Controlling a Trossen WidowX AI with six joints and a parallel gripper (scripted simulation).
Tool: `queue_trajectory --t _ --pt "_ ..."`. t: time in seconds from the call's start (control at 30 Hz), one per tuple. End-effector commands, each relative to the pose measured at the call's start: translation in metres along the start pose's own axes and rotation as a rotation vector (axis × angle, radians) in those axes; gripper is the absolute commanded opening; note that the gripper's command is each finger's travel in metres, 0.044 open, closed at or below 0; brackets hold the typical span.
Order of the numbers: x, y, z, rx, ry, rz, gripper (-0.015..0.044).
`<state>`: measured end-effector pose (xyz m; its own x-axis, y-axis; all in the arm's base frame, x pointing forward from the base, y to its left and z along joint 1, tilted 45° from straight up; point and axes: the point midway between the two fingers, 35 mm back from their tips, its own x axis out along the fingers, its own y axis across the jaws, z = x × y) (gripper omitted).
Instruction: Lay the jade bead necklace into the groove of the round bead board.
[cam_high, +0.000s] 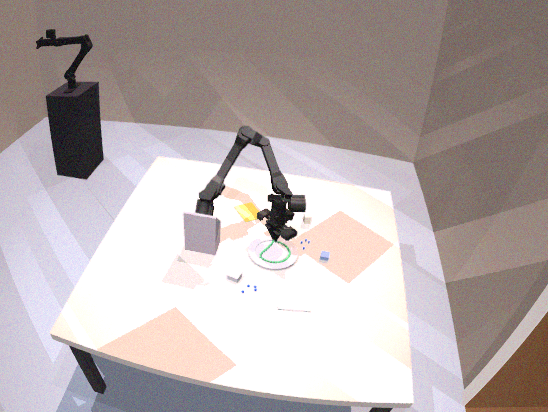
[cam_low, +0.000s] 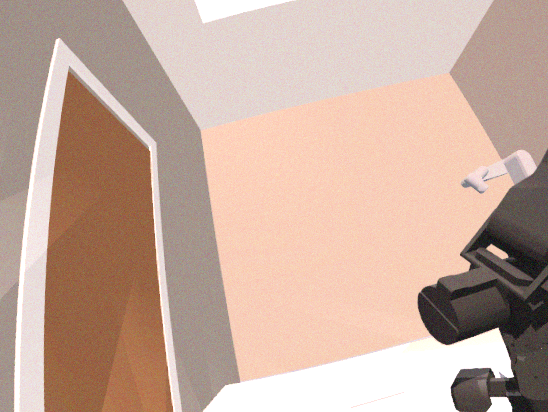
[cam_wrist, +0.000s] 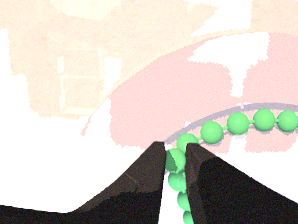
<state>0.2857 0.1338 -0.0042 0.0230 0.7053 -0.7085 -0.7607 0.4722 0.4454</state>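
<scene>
The jade bead necklace (cam_high: 275, 262) (cam_wrist: 212, 132) is a closed loop of green beads over the round pale bead board (cam_high: 253, 253) (cam_wrist: 150, 100). My gripper (cam_high: 276, 239) (cam_wrist: 173, 152) is shut on a bead of the necklace at the board's back part. From there the string bends sharply, drawing the loop into a teardrop. In the wrist view several beads run just inside a grey arc on the board; whether they sit down in the groove I cannot tell. The right finger hides part of the string. The exterior view shows arm parts, but not the necklace.
A grey upright panel (cam_high: 201, 233) stands left of the board, with a yellow square (cam_high: 247, 211) behind. Small blocks lie around it: grey (cam_high: 234, 276), blue (cam_high: 324, 256) and beige (cam_high: 307, 219). Several blue dots and a thin stick (cam_high: 294, 310) lie on the table.
</scene>
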Motion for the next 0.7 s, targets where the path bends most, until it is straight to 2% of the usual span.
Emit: queue_trajectory --t 0.0,0.07,0.6,0.67 --pt "0.0023 0.0018 -0.0029 0.008 0.009 0.005 0.0" --pt "0.0023 0.0018 -0.0029 0.008 0.009 0.005 0.0" --pt "-0.0045 0.0016 -0.0026 0.007 0.008 0.004 0.042" --pt "-0.0033 0.0011 -0.0013 0.008 0.006 0.005 0.044"
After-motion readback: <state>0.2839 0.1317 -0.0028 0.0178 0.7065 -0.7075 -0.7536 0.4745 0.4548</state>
